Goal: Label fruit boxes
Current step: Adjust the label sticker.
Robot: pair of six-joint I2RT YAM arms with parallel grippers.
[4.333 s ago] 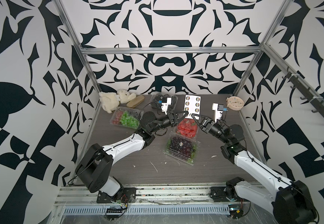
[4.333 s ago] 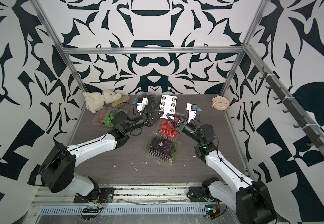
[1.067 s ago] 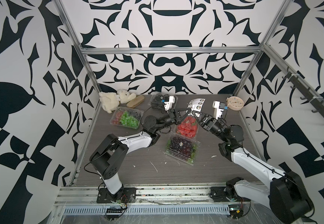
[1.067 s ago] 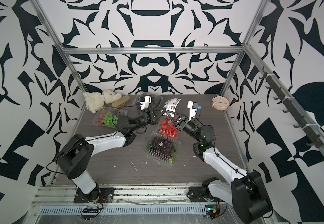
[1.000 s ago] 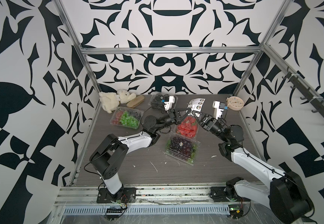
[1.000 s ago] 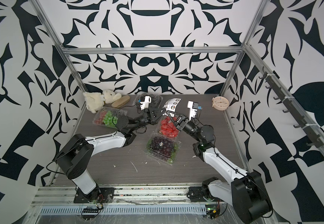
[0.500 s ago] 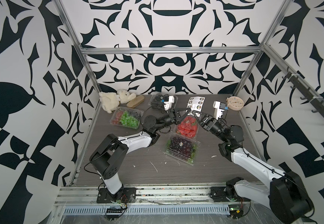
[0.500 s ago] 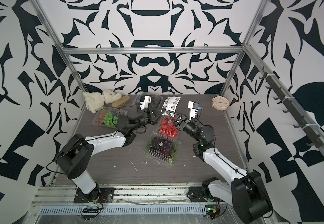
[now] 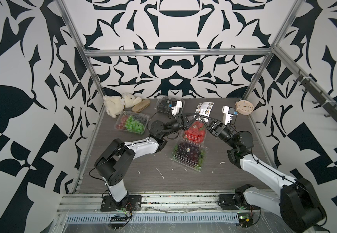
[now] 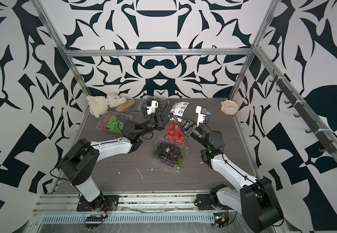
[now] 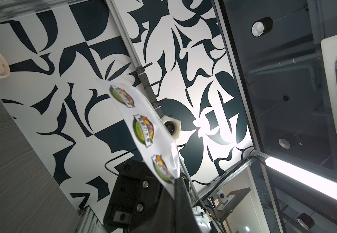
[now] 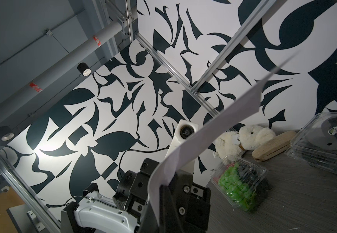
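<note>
DOUBLE GRIP: the left gripper [image 9: 198, 115] and right gripper [image 9: 201, 117] meet tip to tip. Both are clenched on the lower edge of the sticker sheet [image 9: 204, 107], which is lifted clear of the table [image 9: 123, 161] and stands up between them. The left wrist view shows the printed side w/ three round labels in a row. The right wrist view gets only the blank back, curling away.

Pinched from both sides, the flimsy sheet is likely steady enough for a label to be peeled, but no peel is visible.

The fruit boxes sit closed on the table. The strawberry box [image 9: 194, 133] is just below the pinch, w/ the dark-grape box [image 9: 189, 155] just beside it on the near side. The mixed green-grape box [image 9: 132, 124] lies toward the left arm, and the black-berry box [image 9: 162, 102] is at the back. The grape & black-berry lids each show a round label. The mixed box's lid looks bare, so prob. next. The strawberry lid is too small to tell.
</note>
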